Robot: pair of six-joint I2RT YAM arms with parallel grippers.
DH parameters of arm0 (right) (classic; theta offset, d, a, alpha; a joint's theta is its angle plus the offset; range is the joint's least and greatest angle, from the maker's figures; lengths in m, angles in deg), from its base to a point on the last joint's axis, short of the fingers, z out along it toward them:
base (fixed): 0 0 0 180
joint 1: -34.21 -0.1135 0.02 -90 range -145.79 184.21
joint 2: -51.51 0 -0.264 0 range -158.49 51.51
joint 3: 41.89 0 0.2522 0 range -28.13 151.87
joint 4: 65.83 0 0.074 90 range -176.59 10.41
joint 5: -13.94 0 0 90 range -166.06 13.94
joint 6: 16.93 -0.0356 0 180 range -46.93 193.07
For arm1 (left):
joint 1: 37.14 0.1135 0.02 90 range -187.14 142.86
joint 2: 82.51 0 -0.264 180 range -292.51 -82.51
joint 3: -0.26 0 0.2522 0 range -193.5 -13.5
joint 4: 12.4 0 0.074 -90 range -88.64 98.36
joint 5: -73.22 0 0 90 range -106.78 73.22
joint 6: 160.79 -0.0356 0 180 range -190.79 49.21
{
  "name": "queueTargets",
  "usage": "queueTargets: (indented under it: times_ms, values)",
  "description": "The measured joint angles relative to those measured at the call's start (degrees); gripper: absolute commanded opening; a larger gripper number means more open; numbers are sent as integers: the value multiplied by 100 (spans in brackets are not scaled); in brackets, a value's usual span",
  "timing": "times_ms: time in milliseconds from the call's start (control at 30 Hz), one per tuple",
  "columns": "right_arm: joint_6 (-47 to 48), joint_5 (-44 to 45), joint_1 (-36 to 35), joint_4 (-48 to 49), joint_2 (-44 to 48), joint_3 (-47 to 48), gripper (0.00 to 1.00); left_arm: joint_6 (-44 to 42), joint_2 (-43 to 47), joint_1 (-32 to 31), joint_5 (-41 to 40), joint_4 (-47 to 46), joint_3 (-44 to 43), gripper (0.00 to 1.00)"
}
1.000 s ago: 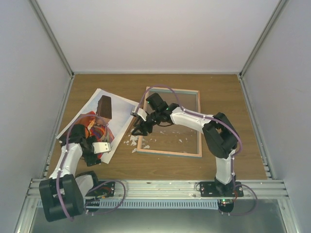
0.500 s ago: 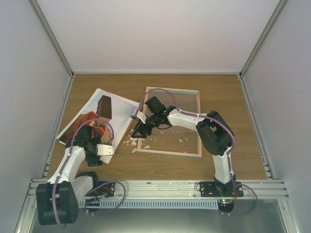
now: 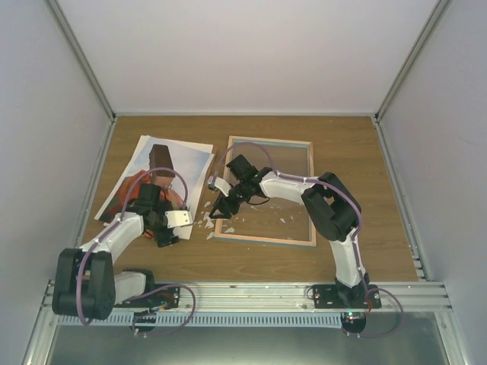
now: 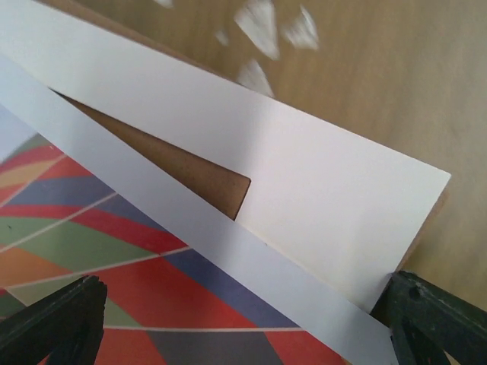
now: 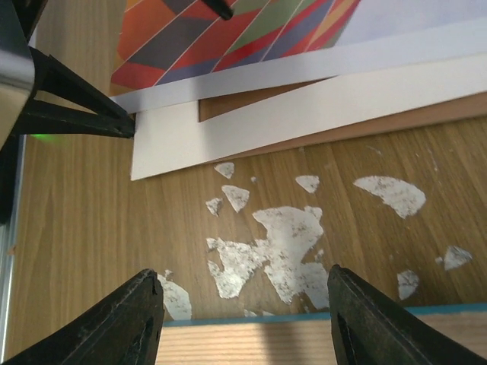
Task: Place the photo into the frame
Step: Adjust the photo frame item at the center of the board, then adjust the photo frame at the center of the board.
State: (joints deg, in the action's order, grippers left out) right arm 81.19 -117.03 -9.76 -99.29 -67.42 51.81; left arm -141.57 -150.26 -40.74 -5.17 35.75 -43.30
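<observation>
Overhead, the photo is seen left of centre, just beside the frame at centre, in which no print is seen; the insertion is judged not yet begun. The left gripper is placed at the photo's lower right corner, the right gripper at the frame's left rail. From the left wrist, wide-open jaws are seen straddling the photo's white border, which lies over a cream mat; nothing is gripped. From the right wrist, half-open jaws are seen over white flakes, empty, with the frame's rail at the bottom edge.
</observation>
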Motion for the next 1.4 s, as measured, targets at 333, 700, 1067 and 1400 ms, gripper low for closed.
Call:
queueTargets:
  times_ms: [333,700,1067,1400]
  values:
    - [72,98,295,-98,129,-317,58,916,-664,-334,542,-839,-275,99]
    - [55,431,568,-282,553,-514,58,1626,-387,-136,1283,-535,-861,99]
    - [-118,651,-46,-9,205,822,57,2879,-503,776,1578,-787,-1296,99]
    - [-74,1161,-173,-345,-811,1189,55,3292,-640,901,1558,-894,-1434,99]
